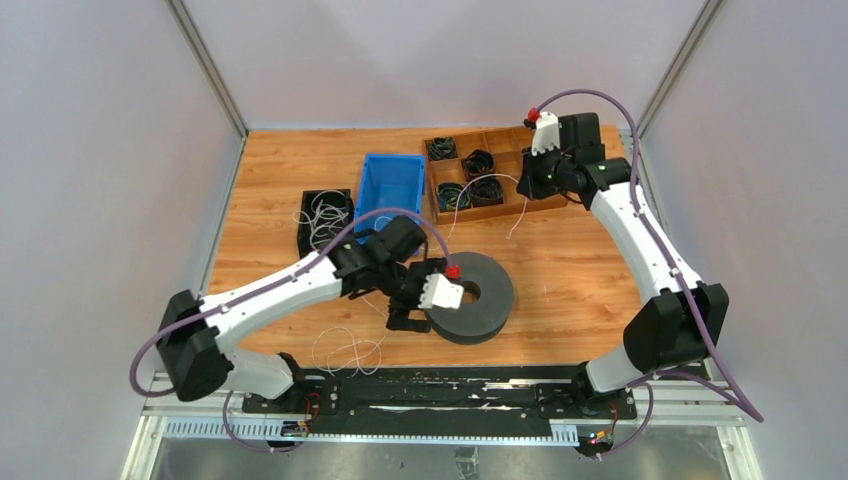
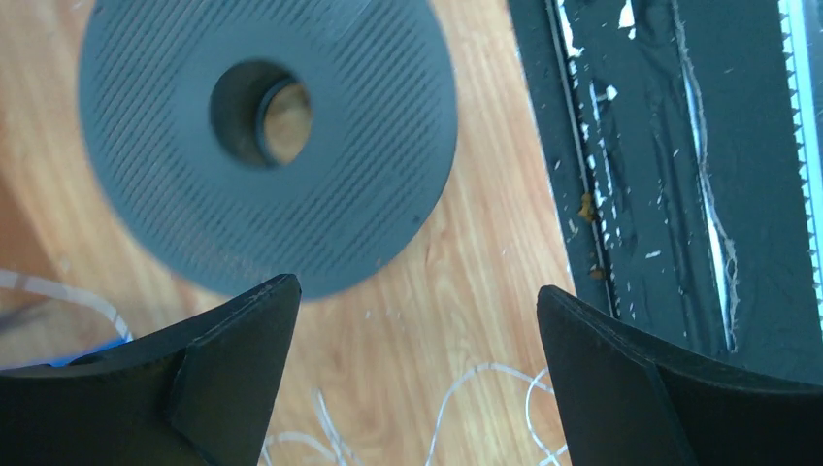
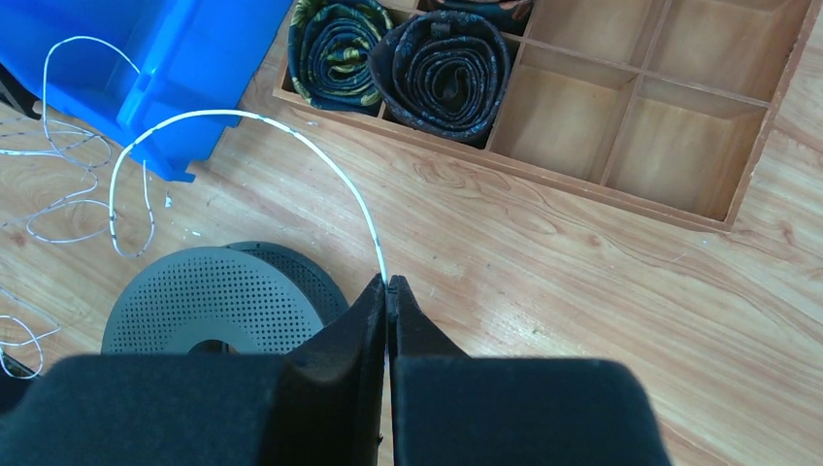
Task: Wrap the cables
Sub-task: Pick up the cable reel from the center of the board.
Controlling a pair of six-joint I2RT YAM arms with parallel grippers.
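My right gripper [image 3: 388, 287] is shut on a thin white cable [image 3: 243, 116], which arcs left from its tips toward the blue bin. In the top view this gripper [image 1: 527, 183] hovers by the wooden tray with the cable [image 1: 487, 178] trailing left. My left gripper [image 2: 417, 301] is open and empty above the table, next to a grey spool [image 2: 262, 136]. Loose cable strands [image 2: 485, 388] lie on the wood below its jaws. In the top view the left gripper [image 1: 400, 308] sits at the left side of the spool [image 1: 472, 297].
A blue bin [image 1: 390, 185] and a black box of white cables [image 1: 325, 215] stand at the back left. A wooden divided tray [image 1: 530, 195] holds small black coils [image 3: 446, 58]. A loose cable loop [image 1: 345, 350] lies near the front rail [image 1: 440, 385].
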